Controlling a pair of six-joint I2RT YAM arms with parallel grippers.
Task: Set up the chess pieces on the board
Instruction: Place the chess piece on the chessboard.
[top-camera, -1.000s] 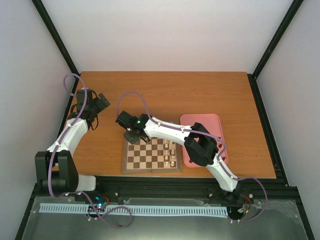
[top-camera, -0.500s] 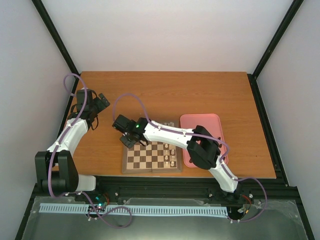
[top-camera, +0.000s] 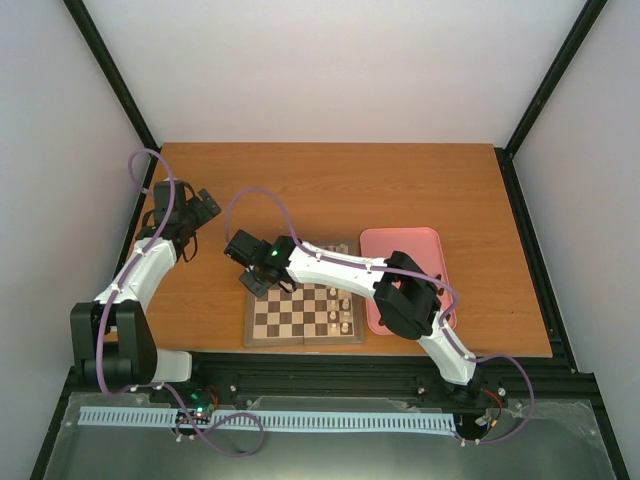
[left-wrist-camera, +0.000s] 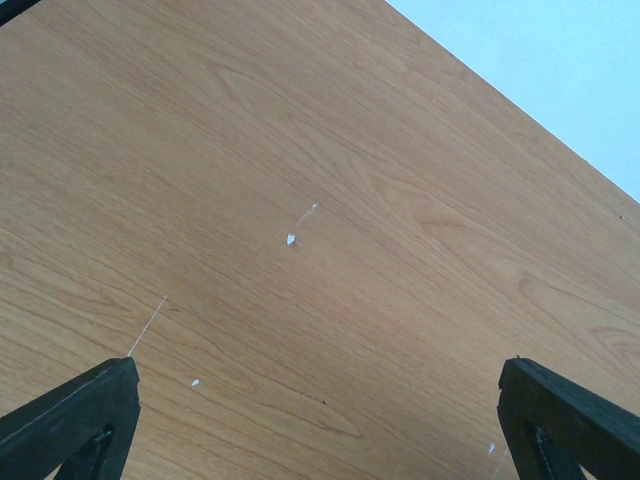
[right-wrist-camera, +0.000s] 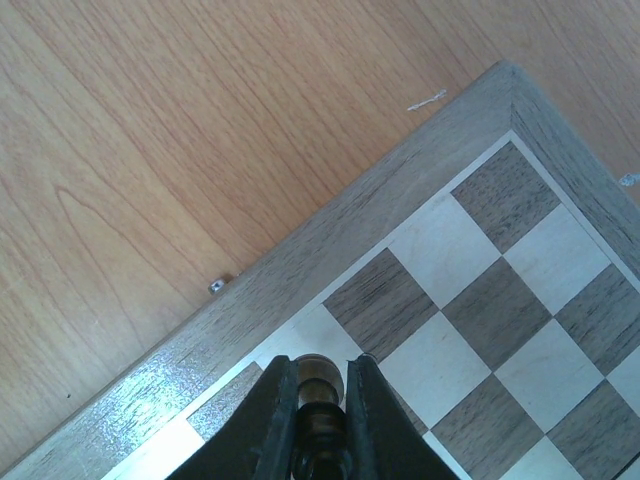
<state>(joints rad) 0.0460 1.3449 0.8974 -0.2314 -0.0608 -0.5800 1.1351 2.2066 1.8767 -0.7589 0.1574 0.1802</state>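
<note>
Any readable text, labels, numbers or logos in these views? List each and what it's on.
No readable text in any view.
board: plain border, no rank or file letters visible.
pink tray: unmarked.
table: white scuffs only.
dark chess piece in the right gripper: no marking.
pale ribbed strip on the front rail: too small to read.

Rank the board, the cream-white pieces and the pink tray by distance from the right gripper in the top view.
1. Board, directly beneath the right gripper.
2. Cream-white pieces, on the board's right side.
3. Pink tray, right of the board.
</note>
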